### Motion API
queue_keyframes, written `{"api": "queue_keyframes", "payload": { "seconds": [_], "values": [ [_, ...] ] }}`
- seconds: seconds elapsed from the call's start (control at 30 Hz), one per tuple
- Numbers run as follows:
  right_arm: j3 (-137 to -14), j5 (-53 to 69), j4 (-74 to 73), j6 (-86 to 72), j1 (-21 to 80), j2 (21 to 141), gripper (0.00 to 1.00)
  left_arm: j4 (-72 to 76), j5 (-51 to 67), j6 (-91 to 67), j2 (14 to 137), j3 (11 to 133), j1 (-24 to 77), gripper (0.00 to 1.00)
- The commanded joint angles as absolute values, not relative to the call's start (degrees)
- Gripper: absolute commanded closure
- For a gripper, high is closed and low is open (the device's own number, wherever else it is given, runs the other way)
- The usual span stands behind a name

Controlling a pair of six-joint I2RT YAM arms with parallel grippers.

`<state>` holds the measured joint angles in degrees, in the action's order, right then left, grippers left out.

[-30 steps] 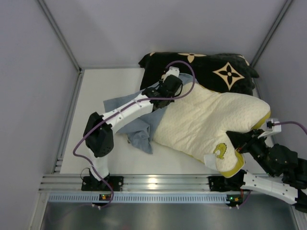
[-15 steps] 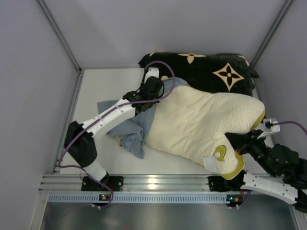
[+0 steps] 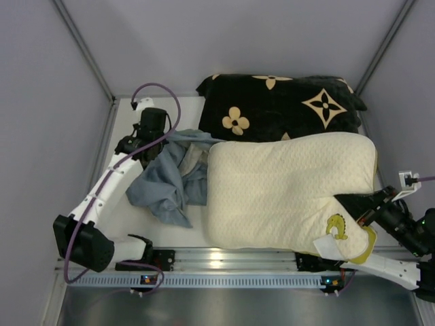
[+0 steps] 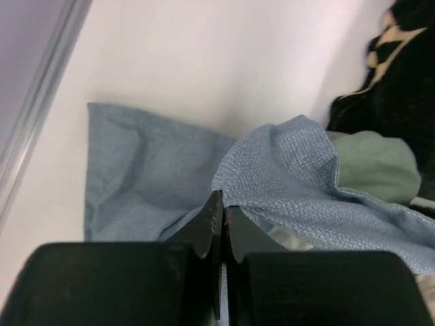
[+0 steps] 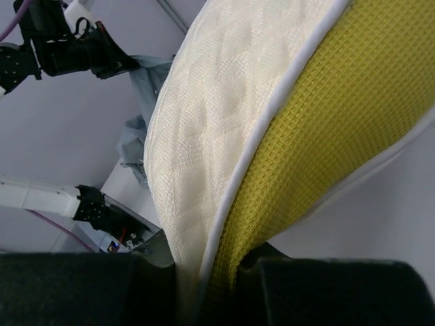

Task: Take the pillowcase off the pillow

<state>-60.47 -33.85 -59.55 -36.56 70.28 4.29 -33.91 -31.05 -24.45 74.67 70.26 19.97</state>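
Note:
The cream knit pillow (image 3: 285, 190) is held up by its right end over the middle and right of the table, its green-yellow emblem (image 3: 336, 227) and white tag (image 3: 329, 248) at the near right corner. My right gripper (image 3: 359, 216) is shut on that corner; the right wrist view shows the cream face (image 5: 211, 109) and yellow edge (image 5: 340, 102) pinched between the jaws of the right gripper (image 5: 217, 278). The grey-blue pillowcase (image 3: 166, 180) lies bunched against the pillow's left edge. My left gripper (image 3: 160, 139) is shut on a fold of the pillowcase (image 4: 299, 170), the left gripper's (image 4: 222, 204) jaws pressed together.
A black cushion with tan flower motifs (image 3: 285, 102) lies at the back, touching the pillow's far edge. Grey walls close in the table on the left, back and right. A metal rail (image 3: 217, 258) runs along the near edge, just behind the arm bases.
The left gripper has shut on the pillowcase and swung left, dragging it off the pillow into a bunch. The pillow now is free of the pillowcase at its left end, its right end still held up. The right gripper has shifted slightly right, still holding the corner.

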Motion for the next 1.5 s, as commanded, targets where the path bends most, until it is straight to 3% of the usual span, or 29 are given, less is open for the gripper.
{"api": "queue_keyframes", "payload": {
  "seconds": [0.0, 0.47, 0.7, 1.0, 1.1, 1.33, 1.47],
  "values": [
    [-63.11, -39.19, -54.93, -36.74, 71.02, 5.10, 1.00, -37.52, -33.04, -24.44, 71.02, 68.82, 16.19, 1.00],
    [-59.50, -40.70, -54.49, -38.93, 71.02, 9.84, 1.00, -46.32, -38.14, -23.47, 56.43, 67.94, 7.65, 1.00],
    [-56.87, -37.28, -52.48, -39.72, 71.02, 10.55, 1.00, -49.74, -44.20, -22.42, 58.88, 73.73, 7.47, 1.00],
    [-43.87, -26.56, -40.28, -43.06, 71.02, 14.14, 1.00, -51.42, -51.41, -21.01, 59.76, 83.04, 7.38, 1.00],
    [-42.01, -23.92, -36.76, -43.42, 71.02, 15.81, 1.00, -50.28, -48.36, -20.22, 59.76, 85.42, 7.47, 1.00],
    [-38.42, -17.24, -28.68, -44.21, 71.02, 18.80, 1.00, -47.56, -26.13, -20.83, 64.51, 81.41, 7.47, 1.00],
    [-36.04, -9.95, -22.51, -44.21, 71.01, 22.58, 1.00, -45.09, -25.22, -23.46, 65.83, 75.25, 7.47, 1.00]
  ]
}}
